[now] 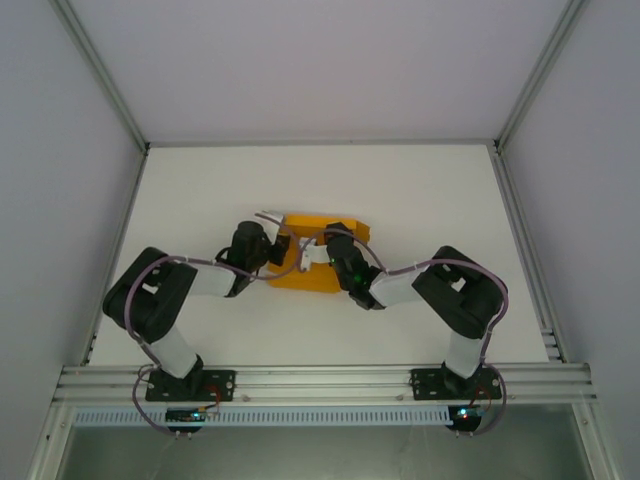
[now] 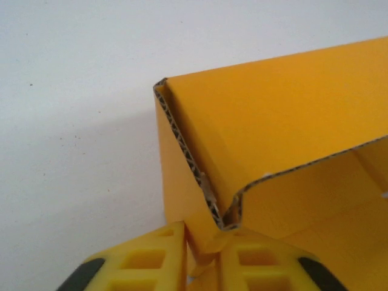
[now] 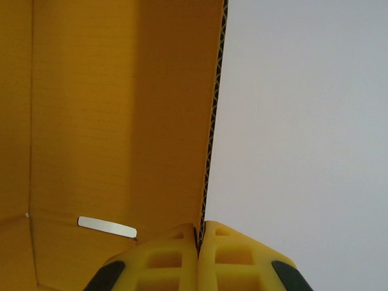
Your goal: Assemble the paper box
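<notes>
Paper box (image 1: 305,278), orange-yellow corrugated card, part-folded, mid-tabletop (image 1: 300,180): left hand (image 2: 203,245) pinching a folded corner where two walls meet, right hand (image 3: 198,235) pressed together on an upright wall's edge, probably bracing the shell for folding the flaps.

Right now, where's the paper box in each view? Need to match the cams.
Top external: paper box sits in the middle of the table.
Left wrist: centre to right edge, with its folded corner just above the left gripper, which pinches its wall.
Right wrist: left half, inside face showing; the right gripper clamps its cut edge.
Shared landmark: the white table beside the box.
</notes>
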{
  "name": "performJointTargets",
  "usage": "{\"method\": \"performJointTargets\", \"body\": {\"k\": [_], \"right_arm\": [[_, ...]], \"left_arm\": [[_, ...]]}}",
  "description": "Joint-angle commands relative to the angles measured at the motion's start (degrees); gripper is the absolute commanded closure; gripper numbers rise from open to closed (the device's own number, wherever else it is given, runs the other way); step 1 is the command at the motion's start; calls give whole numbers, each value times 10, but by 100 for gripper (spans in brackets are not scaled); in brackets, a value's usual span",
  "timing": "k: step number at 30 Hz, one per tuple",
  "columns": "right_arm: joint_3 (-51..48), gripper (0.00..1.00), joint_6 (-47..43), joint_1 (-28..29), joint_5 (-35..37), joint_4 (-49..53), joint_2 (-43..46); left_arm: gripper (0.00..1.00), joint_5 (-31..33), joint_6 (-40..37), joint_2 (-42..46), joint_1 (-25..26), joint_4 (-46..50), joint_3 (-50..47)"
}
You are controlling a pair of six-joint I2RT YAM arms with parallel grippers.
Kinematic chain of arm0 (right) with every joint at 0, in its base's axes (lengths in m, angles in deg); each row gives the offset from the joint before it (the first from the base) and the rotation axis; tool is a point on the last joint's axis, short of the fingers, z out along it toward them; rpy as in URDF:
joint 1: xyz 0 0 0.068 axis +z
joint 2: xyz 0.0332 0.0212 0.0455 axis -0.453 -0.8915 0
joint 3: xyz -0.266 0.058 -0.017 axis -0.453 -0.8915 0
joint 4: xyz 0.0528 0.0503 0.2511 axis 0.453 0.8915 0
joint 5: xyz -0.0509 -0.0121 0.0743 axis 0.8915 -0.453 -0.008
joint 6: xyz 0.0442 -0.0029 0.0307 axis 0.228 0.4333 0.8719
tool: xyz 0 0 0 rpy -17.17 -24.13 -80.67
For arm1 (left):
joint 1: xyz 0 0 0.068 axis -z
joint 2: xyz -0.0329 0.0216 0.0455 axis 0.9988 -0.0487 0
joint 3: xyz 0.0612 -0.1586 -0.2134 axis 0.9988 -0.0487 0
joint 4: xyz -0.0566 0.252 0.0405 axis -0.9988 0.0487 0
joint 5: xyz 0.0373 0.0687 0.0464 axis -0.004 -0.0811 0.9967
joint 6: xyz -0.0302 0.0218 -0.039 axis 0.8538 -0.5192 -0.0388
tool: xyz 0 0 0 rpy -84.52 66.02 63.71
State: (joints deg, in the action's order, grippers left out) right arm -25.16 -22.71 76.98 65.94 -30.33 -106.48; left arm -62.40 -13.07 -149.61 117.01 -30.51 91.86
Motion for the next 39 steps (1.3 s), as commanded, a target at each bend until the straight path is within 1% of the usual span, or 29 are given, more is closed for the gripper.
{"method": "performJointTargets", "body": {"k": [1, 2, 3, 6, 7, 10, 12, 13, 15, 17, 18, 19, 20, 23, 25, 26, 27, 28, 30, 32, 33, 34, 35, 36, 37, 39], "right_arm": [[-1, 100, 21, 9, -29, 26, 5], [-2, 100, 24, 8, -30, 27, 6], [-1, 100, 26, 8, -28, 29, 6], [-1, 100, 31, 6, -28, 33, 4], [-2, 100, 31, 7, -27, 31, 4], [-3, 100, 33, 6, -30, 31, 4], [-1, 100, 37, 5, -32, 35, 5], [-1, 100, 39, 6, -33, 37, 6], [0, 100, 43, 5, -36, 42, 6], [0, 100, 46, 4, -38, 46, 8], [0, 100, 48, 3, -40, 50, 8], [1, 100, 50, 2, -40, 55, 10], [2, 100, 52, 0, -40, 60, 11], [0, 100, 64, -5, -42, 63, 15], [6, 100, 93, -9, -46, 84, 23], [13, 92, 121, -10, -43, 107, 28], [20, 81, 156, -13, -40, 125, 35], [24, 65, 198, -19, -37, 136, 46], [22, 36, 271, -27, -36, 147, 79], [7, 15, 341, -33, -39, 151, 124], [3, 5, 389, -38, -49, 177, 153], [3, 1, 440, -48, -70, 225, 179], [7, 1, 494, -61, -105, 287, 205], [10, 1, 562, -82, -157, 351, 233], [11, 2, 600, -102, -204, 389, 251], [10, 1, 671, -149, -330, 452, 288]], "left_arm": [[97, 29, 25, -17, 17, -17, 29], [100, 50, 31, -21, 22, -17, 31], [100, 71, 37, -24, 27, -17, 31], [99, 85, 45, -33, 29, 3, 40], [92, 85, 45, -36, 29, 6, 42], [84, 91, 47, -44, 29, 15, 49], [74, 93, 49, -49, 29, 23, 58], [73, 91, 47, -52, 30, 23, 62], [77, 92, 48, -57, 28, 22, 67], [76, 100, 49, -61, 29, 17, 71], [79, 103, 47, -63, 29, 12, 72], [91, 108, 44, -66, 28, 12, 74], [100, 116, 44, -67, 29, 17, 78], [100, 138, 47, -71, 29, 22, 79], [100, 155, 54, -73, 29, 12, 71], [100, 153, 53, -71, 28, 7, 67], [100, 153, 56, -69, 29, 5, 64], [100, 147, 58, -65, 27, 10, 64], [100, 139, 63, -53, 27, 18, 63], [100, 119, 74, -38, 21, 33, 64], [100, 97, 80, -29, 15, 38, 63], [100, 78, 90, -20, 10, 44, 63], [100, 60, 98, -9, 4, 48, 62], [100, 31, 102, 1, -3, 48, 59], [100, 2, 107, 9, -9, 49, 57], [100, -60, 117, 26, -22, 56, 54]]}}
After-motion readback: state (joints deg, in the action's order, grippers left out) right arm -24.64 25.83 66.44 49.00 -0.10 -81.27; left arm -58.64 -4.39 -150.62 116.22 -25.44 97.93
